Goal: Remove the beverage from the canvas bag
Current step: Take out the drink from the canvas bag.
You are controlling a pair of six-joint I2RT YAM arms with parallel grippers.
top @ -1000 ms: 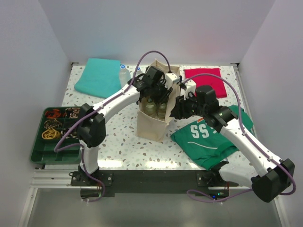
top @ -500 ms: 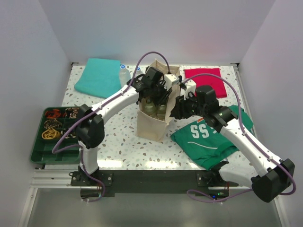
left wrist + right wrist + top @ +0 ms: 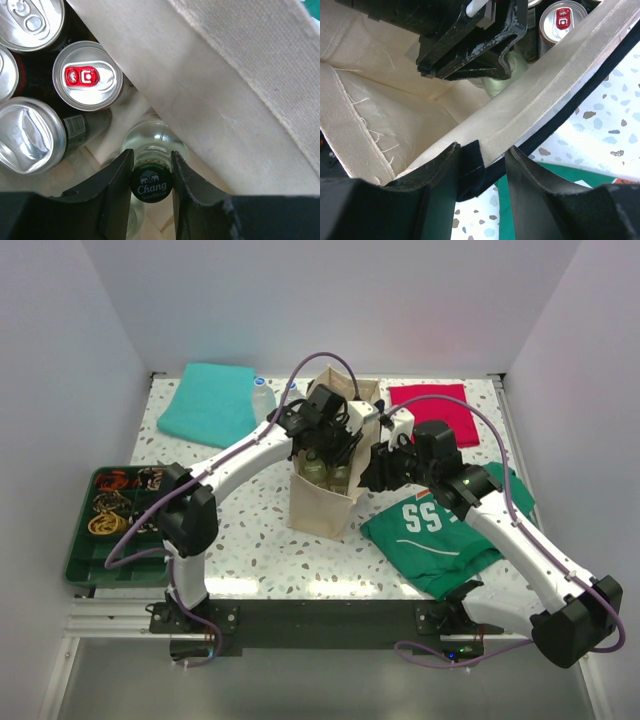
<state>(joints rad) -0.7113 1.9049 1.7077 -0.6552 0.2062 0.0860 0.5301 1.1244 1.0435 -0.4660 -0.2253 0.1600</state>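
L tool (image 3: 151, 167) clamped on Chang bottle (image 3: 150, 141) neck, down inside canvas bag (image 3: 320, 502) (upright, mid table (image 3: 250, 535), nearer far edge) w/ cans (image 3: 87, 82) alongside. R tool (image 3: 482, 161) pinches bag's navy-edged rim.

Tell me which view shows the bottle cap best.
Left wrist: the cap, printed Chang, sits clamped in the left gripper. Top view hides it under the left arm inside the bag. Right wrist shows only the bottle's pale glass below that gripper.
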